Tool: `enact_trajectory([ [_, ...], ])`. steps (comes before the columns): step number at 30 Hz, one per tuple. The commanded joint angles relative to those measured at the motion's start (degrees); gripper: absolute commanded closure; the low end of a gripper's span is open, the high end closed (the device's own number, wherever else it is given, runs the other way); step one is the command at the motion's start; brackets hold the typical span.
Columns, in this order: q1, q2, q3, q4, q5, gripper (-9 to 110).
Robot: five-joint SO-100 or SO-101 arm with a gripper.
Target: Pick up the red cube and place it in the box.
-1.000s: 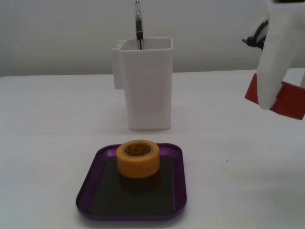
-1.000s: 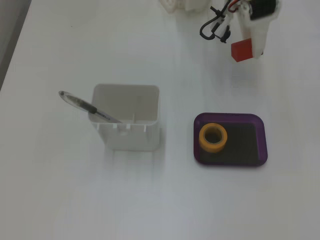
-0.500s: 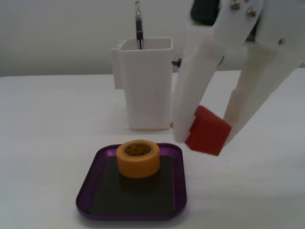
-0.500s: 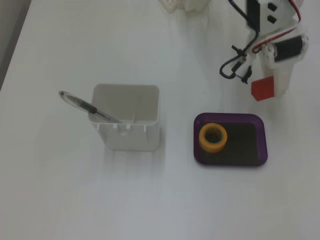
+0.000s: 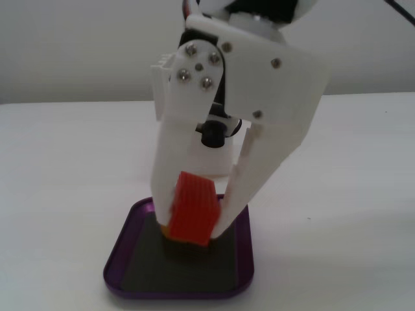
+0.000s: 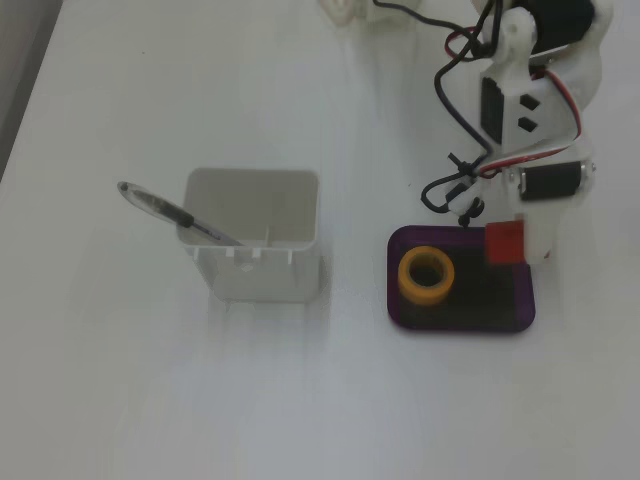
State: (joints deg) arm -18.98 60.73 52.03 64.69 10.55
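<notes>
The red cube is held between the two white fingers of my gripper, just above the dark floor of the purple box. In the fixed view from above, the red cube hangs over the back right part of the box, with my gripper shut on it. A yellow-orange tape roll lies inside the box on its left side; in the low fixed view only a sliver of it shows behind the cube.
A tall white container with a pen stands to the left of the box in the fixed view from above. The arm's body and cables rise behind the box. The table is white.
</notes>
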Motion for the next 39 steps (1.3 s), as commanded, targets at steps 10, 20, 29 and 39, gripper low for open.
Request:
enact_trajectory([
  [10,-0.2,-2.6,-3.2,-0.1,-0.3,102],
  [20,0.1,-7.7,-3.6,-0.3,-0.4,102],
  [29,0.1,-8.3,-13.2,0.6,-0.3,87],
  [39,0.0,-7.4,-16.9,8.3,-0.2,80],
])
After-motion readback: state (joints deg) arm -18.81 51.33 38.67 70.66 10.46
